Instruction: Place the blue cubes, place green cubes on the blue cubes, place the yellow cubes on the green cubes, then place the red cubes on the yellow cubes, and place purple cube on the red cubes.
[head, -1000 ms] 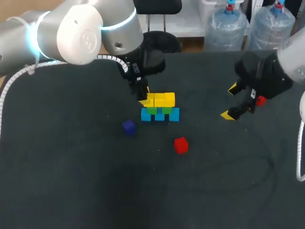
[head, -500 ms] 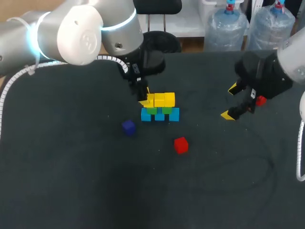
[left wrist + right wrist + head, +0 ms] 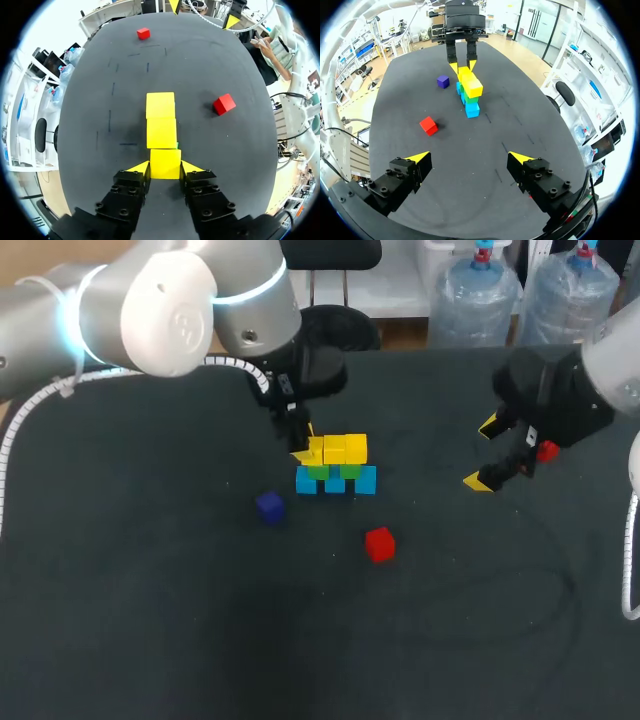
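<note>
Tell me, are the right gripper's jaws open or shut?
Open. The right gripper has its jaws spread wide apart, with nothing held between them, only bare table.

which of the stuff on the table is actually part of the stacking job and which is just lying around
Part of the job:
- blue cubes, green cubes and yellow cubes, stacked
- red cube, loose; second red cube by the right gripper
- purple cube, loose
- left gripper, shut on the end yellow cube

Just lying about:
- only the table itself
</note>
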